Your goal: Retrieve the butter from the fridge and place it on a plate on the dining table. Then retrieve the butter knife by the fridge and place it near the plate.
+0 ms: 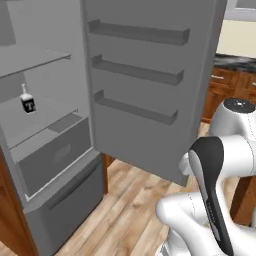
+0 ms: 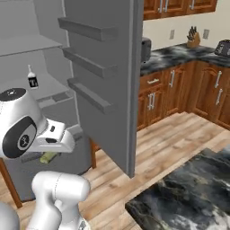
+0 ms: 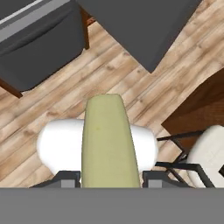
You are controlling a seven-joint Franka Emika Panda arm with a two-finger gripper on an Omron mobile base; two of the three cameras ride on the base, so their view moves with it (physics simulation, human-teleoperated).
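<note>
— Where is the butter (image 3: 107, 140) sitting right now?
— It is resting between the jaws of the gripper (image 3: 107, 177), which are pinching it from both sides, out over the wood floor (image 3: 52, 103) in front of the fridge (image 1: 55, 165).
— And the fridge?
— Its door (image 1: 150, 75) is standing wide open, with a small white bottle (image 1: 27, 100) sitting on a shelf inside.

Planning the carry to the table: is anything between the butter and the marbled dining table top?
The butter is already held in the gripper, outside the fridge. In the right base view the dining table lies lower right across bare wood floor. The open fridge door stands beside that path, not visibly across it.
</note>
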